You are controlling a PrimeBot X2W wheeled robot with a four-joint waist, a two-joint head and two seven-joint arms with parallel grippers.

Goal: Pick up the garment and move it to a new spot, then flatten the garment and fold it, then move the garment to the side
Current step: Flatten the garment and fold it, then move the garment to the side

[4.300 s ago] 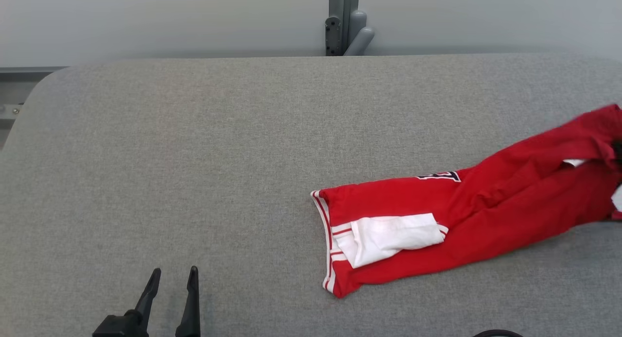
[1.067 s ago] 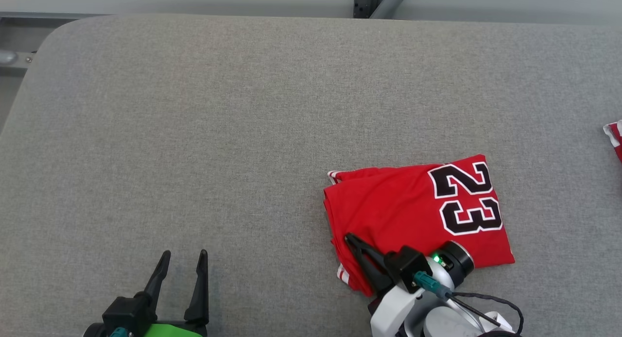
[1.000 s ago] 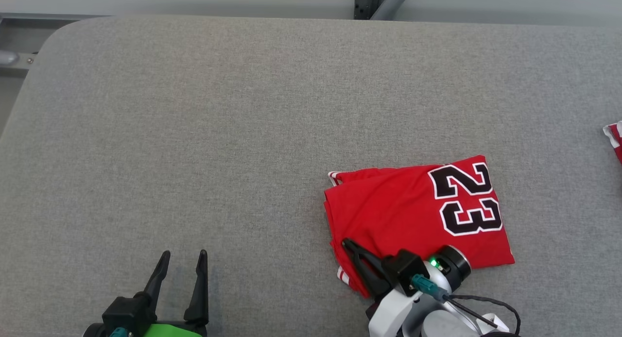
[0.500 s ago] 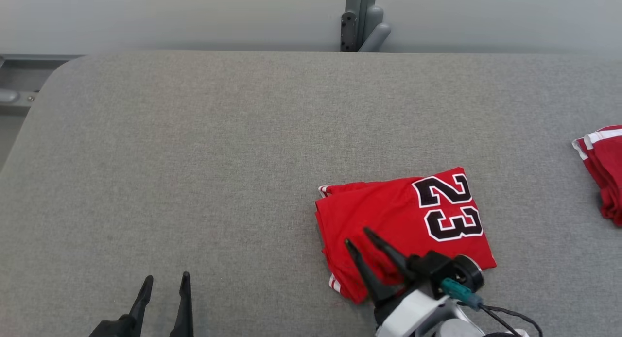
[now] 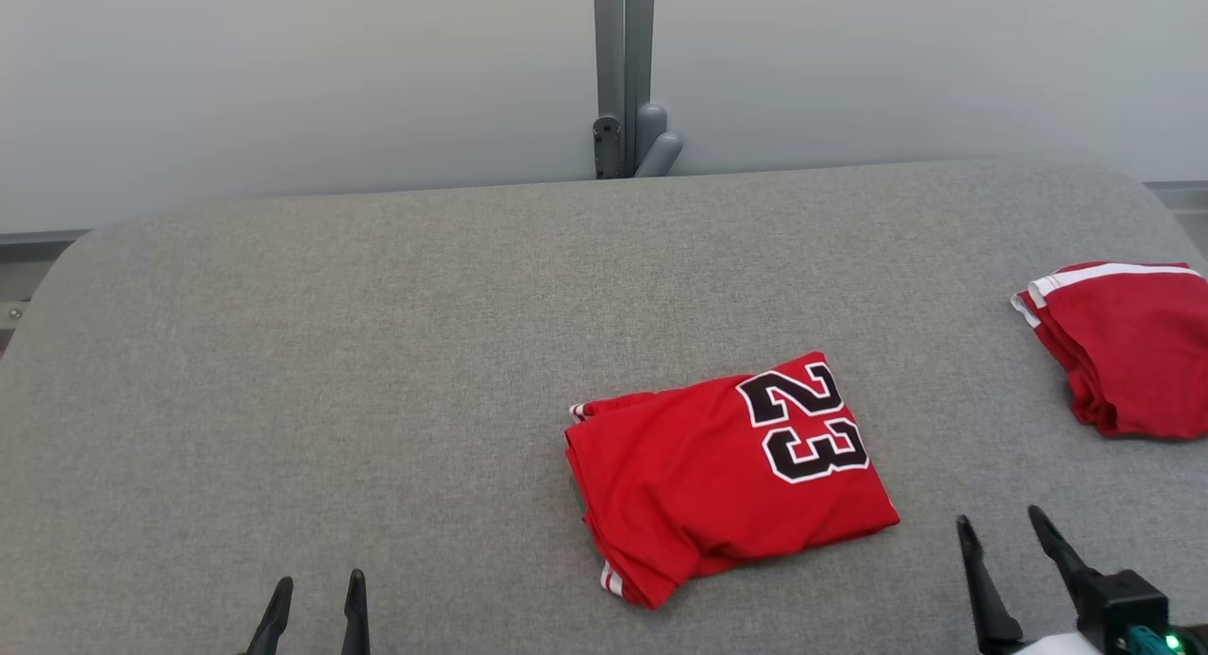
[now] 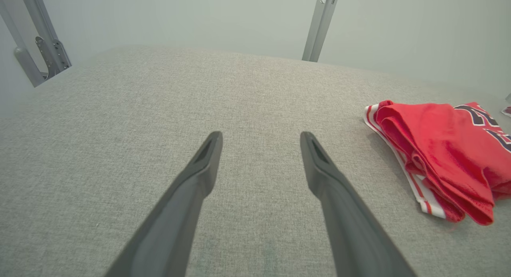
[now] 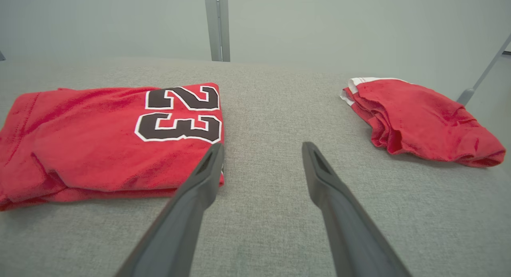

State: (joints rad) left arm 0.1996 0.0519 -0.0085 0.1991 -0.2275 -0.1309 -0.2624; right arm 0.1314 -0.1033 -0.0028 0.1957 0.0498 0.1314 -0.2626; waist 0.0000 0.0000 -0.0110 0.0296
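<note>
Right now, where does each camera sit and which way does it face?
Head view: up on the robot, facing forward and down at the grey table and folded jersey; left end effector lower left, right end effector lower right, both open.
Left wrist view: low over the table, facing along its own fingers toward the back wall; jersey at right.
Right wrist view: low, along its own fingers; jersey left, second red garment right.
Shared: all three show the jersey.

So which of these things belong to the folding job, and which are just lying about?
In the job: folded red 23 jersey; right hand, open, clear of it; left hand, open.
Lying about: second red garment, far right; metal post at the back.
</note>
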